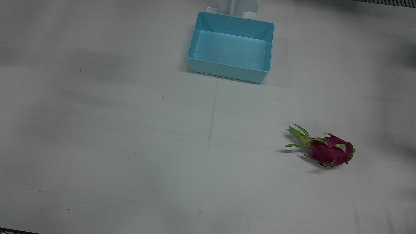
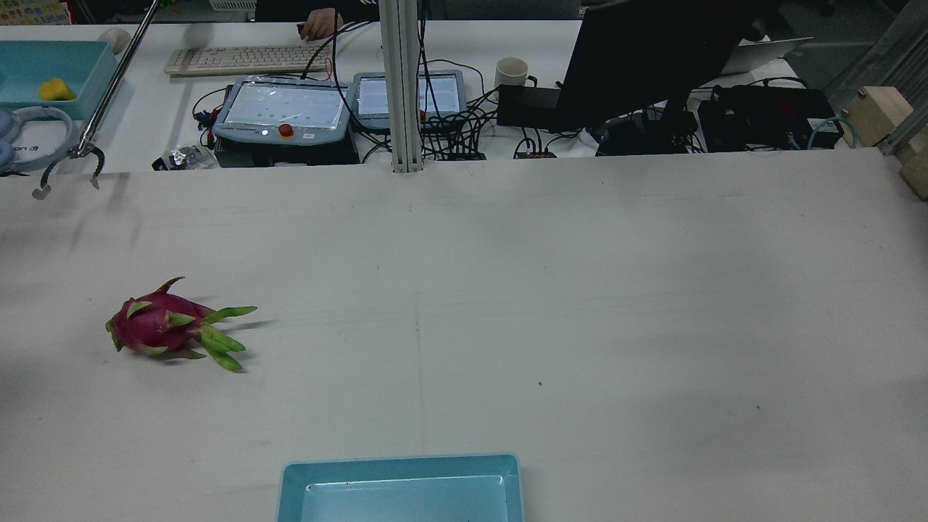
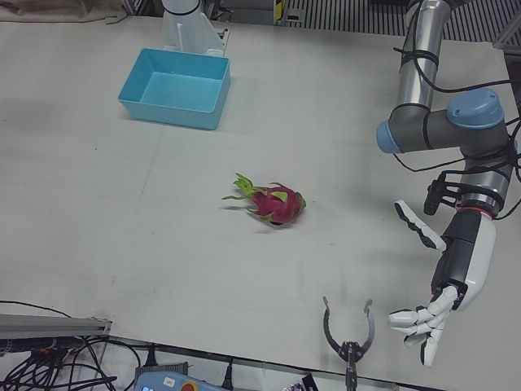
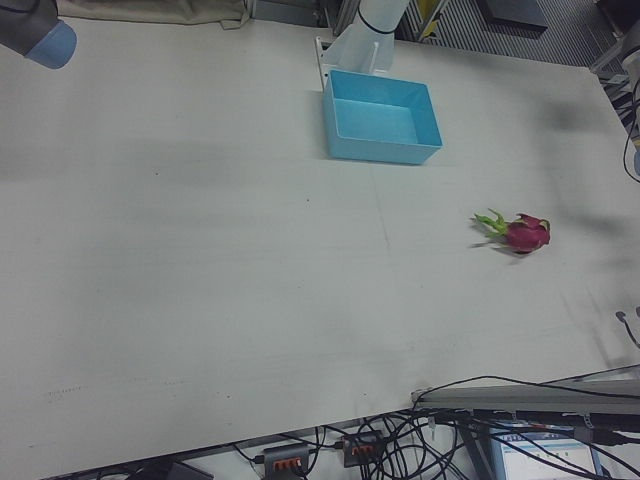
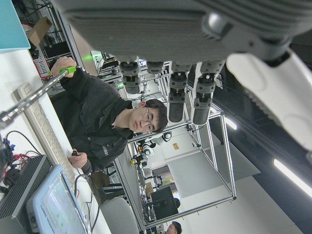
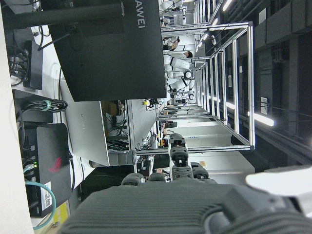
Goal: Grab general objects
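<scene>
The magenta dragon fruit with green leafy scales [image 1: 328, 148] lies on its side on the white table [image 1: 130, 146], in the half before the robot's left arm, its green tips pointing toward the table's centre line. Nothing touches it; bare table surrounds it on every side. The light blue rectangular plastic bin [image 1: 230, 47] sits well apart from it, at the table's robot-side edge near the centre, and it holds nothing visible.

The left hand [image 3: 444, 281] hangs above the operators' edge of the table, well apart from the fruit, fingers [image 3: 411, 319] spread and holding nothing. A black two-pronged claw on a metal rod [image 3: 348, 334] reaches over that same edge, just beside the left hand. The right hand [image 6: 195, 204] shows only in its own view: fingers extended apart, nothing grasped, facing a dark monitor [image 6: 107, 48].
</scene>
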Robot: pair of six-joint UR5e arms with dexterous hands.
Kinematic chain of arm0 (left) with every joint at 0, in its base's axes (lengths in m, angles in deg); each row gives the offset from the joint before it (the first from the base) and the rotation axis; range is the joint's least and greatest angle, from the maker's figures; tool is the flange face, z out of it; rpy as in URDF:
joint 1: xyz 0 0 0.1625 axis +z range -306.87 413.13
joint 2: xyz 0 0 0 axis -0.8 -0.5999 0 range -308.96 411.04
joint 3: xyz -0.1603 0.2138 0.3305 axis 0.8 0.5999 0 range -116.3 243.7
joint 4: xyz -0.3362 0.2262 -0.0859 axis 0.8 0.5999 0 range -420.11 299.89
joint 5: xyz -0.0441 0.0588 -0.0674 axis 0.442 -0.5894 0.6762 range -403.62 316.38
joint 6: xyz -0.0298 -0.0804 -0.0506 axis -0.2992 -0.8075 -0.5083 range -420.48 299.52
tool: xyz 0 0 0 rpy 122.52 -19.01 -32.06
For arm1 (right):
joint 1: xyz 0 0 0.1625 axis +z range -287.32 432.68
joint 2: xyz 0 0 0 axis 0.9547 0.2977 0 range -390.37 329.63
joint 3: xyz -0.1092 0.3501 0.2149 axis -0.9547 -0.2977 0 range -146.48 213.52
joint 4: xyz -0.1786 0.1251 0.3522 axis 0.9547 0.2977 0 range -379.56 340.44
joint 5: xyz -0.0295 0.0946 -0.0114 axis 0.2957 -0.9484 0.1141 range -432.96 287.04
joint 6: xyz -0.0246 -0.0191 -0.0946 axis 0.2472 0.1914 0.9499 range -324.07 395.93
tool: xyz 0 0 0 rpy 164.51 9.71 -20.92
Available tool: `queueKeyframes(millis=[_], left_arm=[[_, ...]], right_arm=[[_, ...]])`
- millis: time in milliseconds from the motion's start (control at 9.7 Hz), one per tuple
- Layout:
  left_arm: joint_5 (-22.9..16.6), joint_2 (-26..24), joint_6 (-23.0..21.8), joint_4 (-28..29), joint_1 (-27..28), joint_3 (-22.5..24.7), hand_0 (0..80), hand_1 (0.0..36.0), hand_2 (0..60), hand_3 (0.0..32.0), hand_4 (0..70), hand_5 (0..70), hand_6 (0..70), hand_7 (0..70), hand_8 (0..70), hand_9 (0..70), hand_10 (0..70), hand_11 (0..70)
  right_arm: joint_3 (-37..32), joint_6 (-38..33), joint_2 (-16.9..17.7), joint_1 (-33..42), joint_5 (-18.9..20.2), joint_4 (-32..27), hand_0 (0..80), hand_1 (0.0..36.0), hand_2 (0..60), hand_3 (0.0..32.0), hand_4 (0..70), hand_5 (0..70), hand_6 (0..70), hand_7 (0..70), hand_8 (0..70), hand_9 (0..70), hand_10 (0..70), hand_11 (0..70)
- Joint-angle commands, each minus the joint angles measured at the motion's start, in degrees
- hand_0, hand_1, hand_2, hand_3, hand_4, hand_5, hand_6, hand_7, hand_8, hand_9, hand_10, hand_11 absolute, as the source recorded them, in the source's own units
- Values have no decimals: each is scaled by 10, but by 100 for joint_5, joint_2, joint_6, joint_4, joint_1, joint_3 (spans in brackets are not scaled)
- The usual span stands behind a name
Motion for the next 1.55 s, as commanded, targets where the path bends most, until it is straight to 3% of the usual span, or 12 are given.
queueKeyframes(millis=[0,206,309,412,515,722,928,1031,1237,1340,1443], left_arm=[[-17,20,52,-38,-40,337,528,142,0,0,151,218,175,302,30,46,77,126],[-157,151,219,93,-40,480,526,132,0,0,152,209,171,302,52,46,63,105],[-332,466,385,338,-49,672,564,172,0,0,190,201,175,320,41,50,65,111],[-395,686,744,340,-40,1170,564,172,0,0,190,201,175,320,41,50,65,111],[-570,906,1261,-60,-32,1897,567,170,0,0,181,181,141,260,18,38,44,82],[-825,1014,2403,-817,-5,2832,563,166,0,0,187,183,132,249,16,35,25,54],[-888,1005,3370,-1013,178,3011,556,160,0,0,176,174,130,249,16,35,22,49],[-862,996,3871,-1066,501,3012,537,142,0,0,126,144,102,217,23,29,6,25],[-791,988,4708,-1215,1082,3012,537,148,0,0,107,139,89,204,17,26,0,15],[-678,979,5129,-1259,1328,3012,523,137,0,0,29,114,46,175,10,21,0,0],[-555,979,5533,-1338,1609,3012,529,155,0,2,1,106,25,156,0,17,0,0]], right_arm=[[13,8,0,5,8,0,0,0,0,0,0,0,0,0,0,0,0,0],[12,8,0,5,0,0,0,0,0,0,0,0,0,0,0,0,0,0],[21,17,0,5,0,0,0,0,0,0,0,0,0,0,0,0,0,0],[21,17,0,5,0,0,0,0,0,0,0,0,0,0,0,0,0,0],[30,17,0,5,8,0,0,0,0,0,0,0,0,0,0,0,0,0],[21,17,0,5,0,9,0,0,0,0,0,0,0,0,0,0,0,0],[13,8,0,5,8,0,0,0,0,0,0,0,0,0,0,0,0,0],[12,8,0,5,8,0,0,0,0,0,0,0,0,0,0,0,0,0],[12,8,0,5,8,0,0,0,0,0,0,0,0,0,0,0,0,0],[12,8,0,5,0,0,0,0,0,0,0,0,0,0,0,0,0,0],[12,8,0,5,8,0,0,0,0,0,0,0,0,0,0,0,0,0]])
